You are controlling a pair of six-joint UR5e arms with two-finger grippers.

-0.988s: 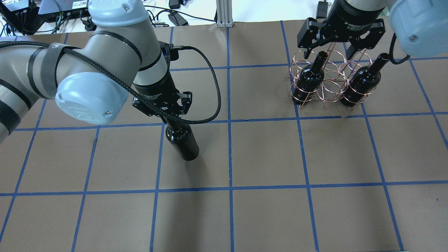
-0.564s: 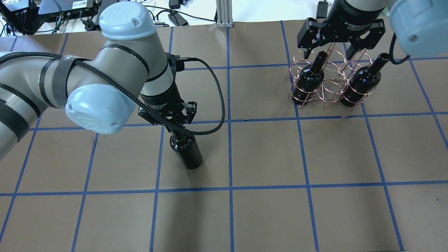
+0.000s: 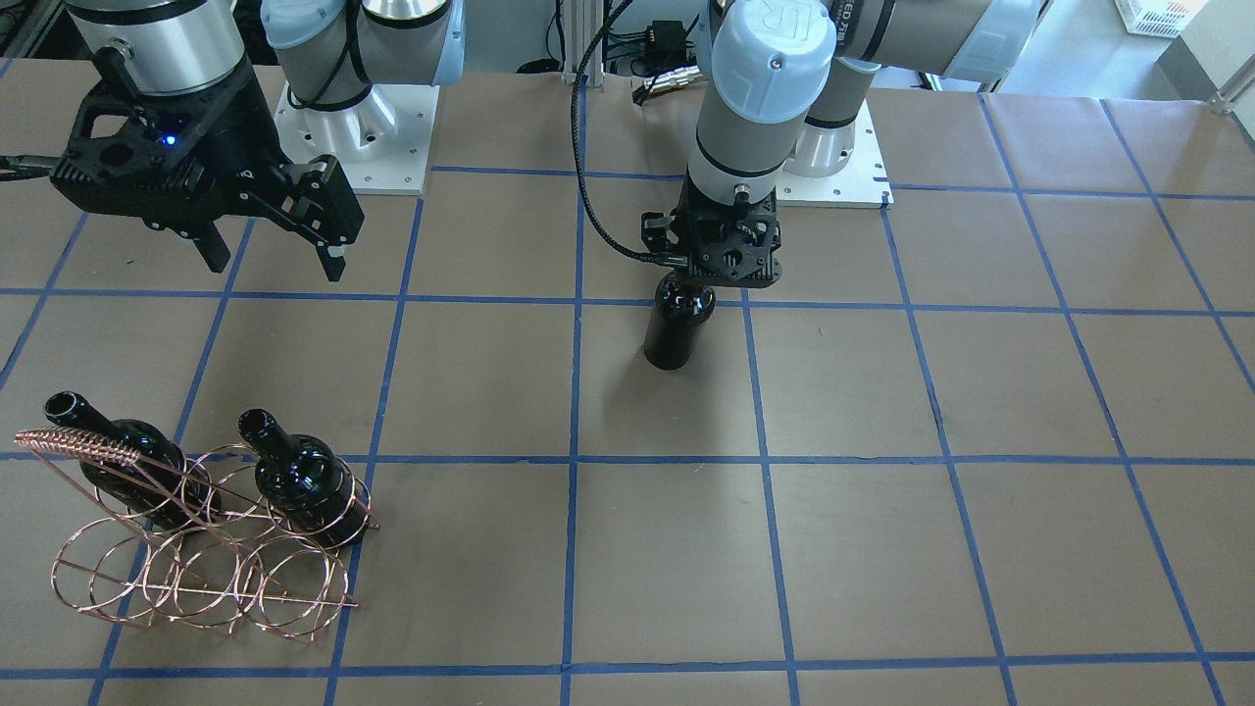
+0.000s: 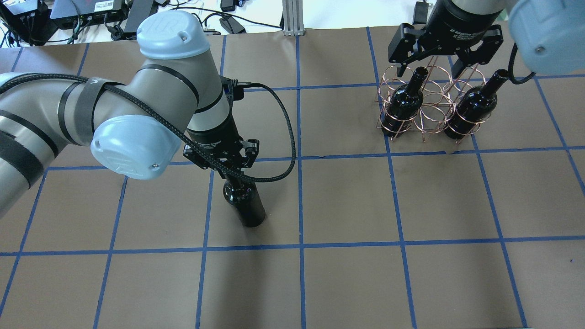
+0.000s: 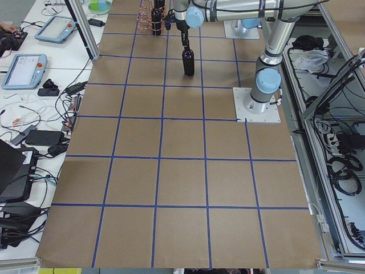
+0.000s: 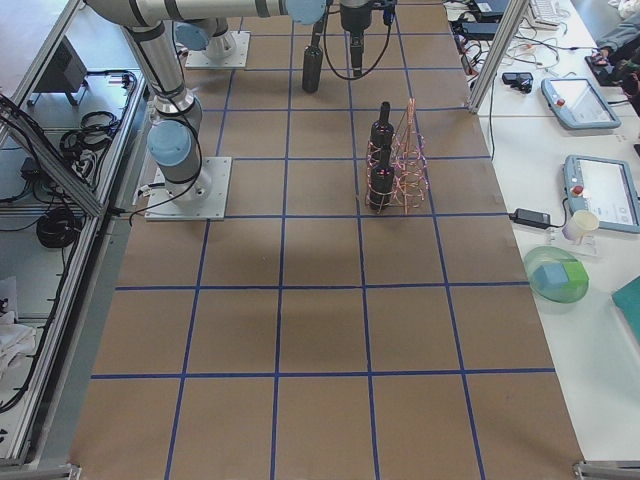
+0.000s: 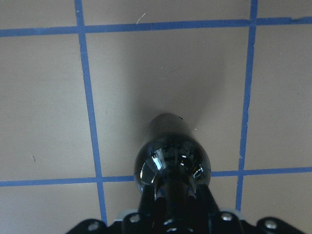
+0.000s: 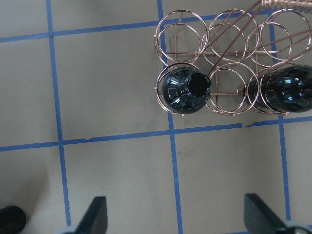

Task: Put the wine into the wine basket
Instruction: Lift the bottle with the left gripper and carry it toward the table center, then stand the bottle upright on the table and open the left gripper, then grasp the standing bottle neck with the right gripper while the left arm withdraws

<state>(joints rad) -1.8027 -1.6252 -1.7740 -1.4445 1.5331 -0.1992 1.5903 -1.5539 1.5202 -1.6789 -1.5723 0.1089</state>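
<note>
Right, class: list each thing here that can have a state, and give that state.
Left gripper: shut on held bottle's neck.
Right gripper: open, empty.
Held bottle: upright, gripped by neck, outside basket.
Basket: standing; near row's two end loops filled, other four empty.
Left basket bottle: upright in loop, mouth open.
Right basket bottle: upright in loop, mouth open.

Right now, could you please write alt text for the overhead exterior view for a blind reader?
The left pincer grips a black wine bottle by its neck, centre-left of a brown, blue-gridded table. At upper right, the open right pincer hovers over a copper wire basket holding two other bottles.
</note>
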